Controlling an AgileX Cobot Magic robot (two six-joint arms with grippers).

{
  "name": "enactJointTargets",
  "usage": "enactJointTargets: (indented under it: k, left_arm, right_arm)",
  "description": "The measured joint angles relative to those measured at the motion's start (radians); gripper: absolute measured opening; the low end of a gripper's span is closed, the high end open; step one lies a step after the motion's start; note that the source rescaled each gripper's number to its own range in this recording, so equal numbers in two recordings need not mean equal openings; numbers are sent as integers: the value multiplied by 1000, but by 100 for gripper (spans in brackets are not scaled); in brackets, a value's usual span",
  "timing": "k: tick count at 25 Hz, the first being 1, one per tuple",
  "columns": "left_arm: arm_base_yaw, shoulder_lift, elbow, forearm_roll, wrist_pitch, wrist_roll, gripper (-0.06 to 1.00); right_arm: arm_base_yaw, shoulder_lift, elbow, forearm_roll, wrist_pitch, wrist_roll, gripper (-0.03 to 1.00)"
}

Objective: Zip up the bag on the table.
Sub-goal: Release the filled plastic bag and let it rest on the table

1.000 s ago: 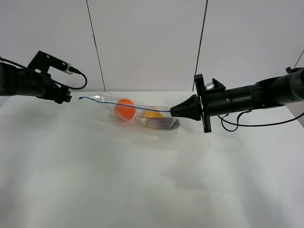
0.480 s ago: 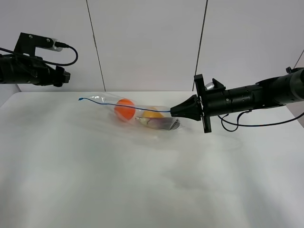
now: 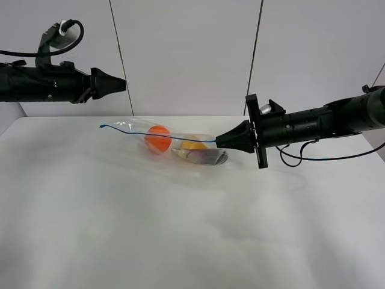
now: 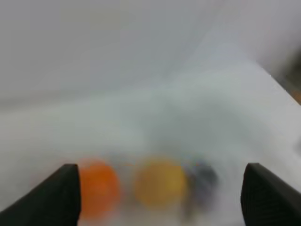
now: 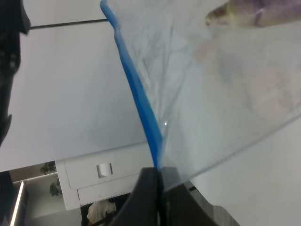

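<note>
The clear bag lies on the white table, with orange, yellow and purple produce showing through it. Its blue zip strip runs from a free left end to the right corner. My right gripper is shut on that right corner; the right wrist view shows the blue zip strip running into my right gripper. My left gripper hangs open above and left of the bag, touching nothing. The blurred left wrist view shows the bag far below my left gripper, between its spread fingers.
A grey panelled wall stands behind the table's far edge. Cables hang under the right arm. White table surface stretches in front of the bag.
My left arm has risen from beside the strip's left end and swung so its gripper points right above the bag. The right gripper and the bag have not moved.
</note>
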Motion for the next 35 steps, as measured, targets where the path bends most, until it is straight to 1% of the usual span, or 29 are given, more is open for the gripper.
enactJointTargets:
  k: [2,3,5,6,7,8,9,10,11,12,13,14,16,21,25,27,30,35]
  left_arm:
    - [-1,0,-15,216,49,-194,90]
    - [-1,0,-28,355,58,-295,90]
    - [-1,0,-63,649,66,-572,90]
    - [-1,0,-87,769,72,-716,90]
    - [-1,0,-115,905,78,-834,90]
    - [-1,0,-141,1033,93,-972,90]
    - [-1,0,-173,1133,113,-1106,90]
    - [-1,0,-203,1240,129,-1207,90]
    - [-1,0,-232,1329,147,-1295,90]
    - [0,0,-254,1398,170,-1378,90]
    - [0,0,-276,1439,201,-1442,90]
    - [0,0,-296,1467,225,-1473,90]
    - [0,0,-320,1476,273,-1505,90]
    - [0,-18,-328,1465,385,-1510,90]
    - [0,-57,-328,1465,468,-1510,98]
    - [0,-82,-321,1464,493,-1510,99]
    - [0,-134,-285,1464,502,-1510,100]
    - [0,-301,-147,1464,506,-1510,100]
  right_arm:
    - [0,0,0,0,0,0,0]
    - [0,0,0,0,0,0,0]
    - [0,0,0,0,0,0,0]
    - [0,0,0,0,0,0,0]
    - [0,0,0,0,0,0,0]
    - [0,0,0,0,0,0,0]
    - [0,0,0,0,0,0,0]
    - [0,0,1,0,0,0,0]
    - [0,0,1,-1,0,0,0]
    - [0,0,1,-1,0,-1,0]
    - [0,0,1,-1,0,-1,0]
    - [0,0,1,-1,0,-1,0]
    - [0,0,1,-1,0,-6,0]
    - [0,0,1,-1,0,-17,0]
    - [0,0,1,-2,0,-17,0]
    - [0,0,1,-2,0,-18,0]
    - [0,0,1,-2,0,-20,0]
    - [0,0,1,-2,0,-20,0]
